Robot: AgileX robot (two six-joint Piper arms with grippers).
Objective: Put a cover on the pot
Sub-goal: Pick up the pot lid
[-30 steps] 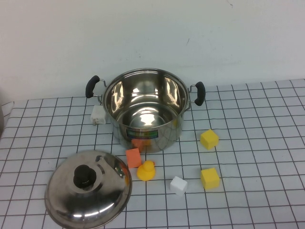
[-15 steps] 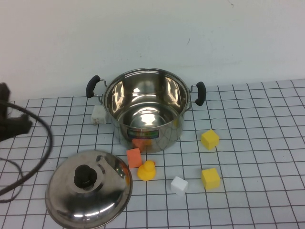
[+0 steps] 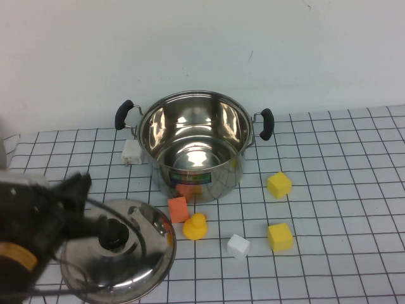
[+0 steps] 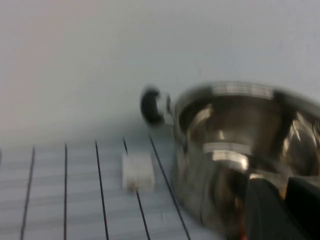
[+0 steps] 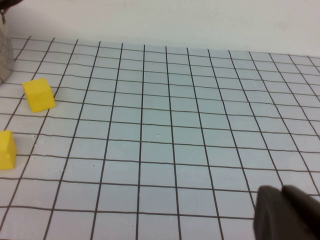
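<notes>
The pot [image 3: 193,142] stands open and upright at the back middle of the gridded table, with black side handles and a small label on its front. Its domed steel lid [image 3: 136,256] with a black knob [image 3: 114,233] lies on the table at the front left. My left gripper [image 3: 80,185], blurred, is over the lid's left rim, a little left of the knob, with fingers together and empty. The left wrist view shows the pot [image 4: 235,145] beyond the gripper [image 4: 286,181]. My right gripper [image 5: 281,190] is shut and empty over bare table; it is out of the high view.
A white block [image 3: 131,152] sits left of the pot. An orange block [image 3: 178,209], a yellow duck [image 3: 194,226], a white cube [image 3: 237,245] and two yellow cubes [image 3: 278,184] [image 3: 279,235] lie in front of the pot. A white wall stands behind.
My left arm has come in from the left edge and moved forward and right, to the lid's left side. The pot, lid and blocks have not moved.
</notes>
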